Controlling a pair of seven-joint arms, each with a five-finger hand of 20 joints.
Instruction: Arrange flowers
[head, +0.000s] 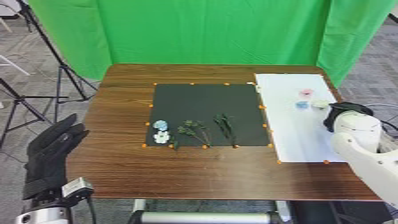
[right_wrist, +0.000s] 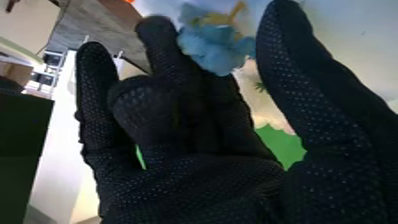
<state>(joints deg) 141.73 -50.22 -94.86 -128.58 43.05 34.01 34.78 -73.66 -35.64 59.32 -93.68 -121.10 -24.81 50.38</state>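
Observation:
In the head view, my right hand is over the right edge of the white sheet, close beside a pale flower. A blue flower lies just left of that one, and a pink flower is farther back. The right wrist view shows my right hand open, with a blue flower visible between its fingers and thumb. On the black mat lie a blue flower, a white flower and green stems. My left hand is nearly closed beyond the table's left edge.
Small orange markers line the mat and sheet on the brown wooden table. A green curtain hangs behind the table, and black tripod stands are on the floor at the left.

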